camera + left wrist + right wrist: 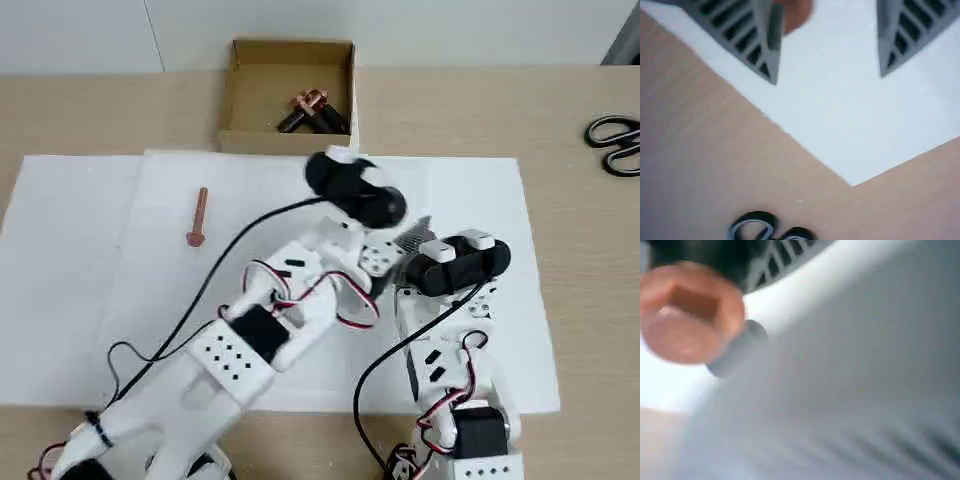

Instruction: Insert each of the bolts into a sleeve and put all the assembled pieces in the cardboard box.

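A copper-coloured bolt with a hexagonal recess in its head [690, 315] looms close and blurred in the right wrist view. A dark grey cylindrical sleeve [737, 347] sits just behind the head. The right arm [460, 262] has hold of it.

The left arm's grey ribbed fingers [740, 30] stand wide apart above the white paper sheet [840, 115] and grip nothing. A copper-coloured shape [795, 12] shows just beside one of them at the view's edge. In the high view both arms meet near the middle of the paper.

A second copper bolt [198, 217] lies loose on the paper, well apart from the arms. The open brown cardboard box [240, 100] stands at the paper's far edge on the light wooden surface [580, 220]. It holds a few bolts set in black sleeves [315, 112]. Black-handled scissors [615, 145] lie near the surface's right edge.
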Robot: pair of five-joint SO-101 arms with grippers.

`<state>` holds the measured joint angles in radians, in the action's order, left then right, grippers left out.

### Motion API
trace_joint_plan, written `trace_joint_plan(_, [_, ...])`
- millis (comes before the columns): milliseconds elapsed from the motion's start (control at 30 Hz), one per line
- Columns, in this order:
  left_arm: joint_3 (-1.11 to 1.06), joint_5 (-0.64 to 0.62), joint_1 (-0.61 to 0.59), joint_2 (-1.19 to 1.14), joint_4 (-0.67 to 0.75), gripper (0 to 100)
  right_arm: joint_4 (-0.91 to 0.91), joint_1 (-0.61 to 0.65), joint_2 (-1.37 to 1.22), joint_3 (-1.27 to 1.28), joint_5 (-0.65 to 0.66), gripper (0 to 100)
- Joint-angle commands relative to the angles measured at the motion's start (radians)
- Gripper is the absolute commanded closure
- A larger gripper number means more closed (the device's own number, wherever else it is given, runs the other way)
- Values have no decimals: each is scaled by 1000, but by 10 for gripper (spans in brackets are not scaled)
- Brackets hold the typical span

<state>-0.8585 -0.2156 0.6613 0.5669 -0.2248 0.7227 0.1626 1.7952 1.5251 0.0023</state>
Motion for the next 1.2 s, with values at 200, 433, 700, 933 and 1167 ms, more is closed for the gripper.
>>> trace_joint_plan(200, [4, 2, -224, 141, -106, 874, -16, -2, 18, -11, -9, 995])
trace_joint_plan(433, [-114, 0, -344, 127, -117, 874, -16, -2, 18, -11, -9, 995])
trace_joint_plan(700, [-236, 0, -347, -44, -5, 874, -18, -2, 18, -11, -9, 995])
trace_joint_plan(933, [-259, -6, -348, -206, 129, 876, -18, -2, 18, -11, -9, 995])
trace_joint_plan(1167, [-260, -3, -350, -195, 132, 874, -16, -2, 18, -11, -9, 995])
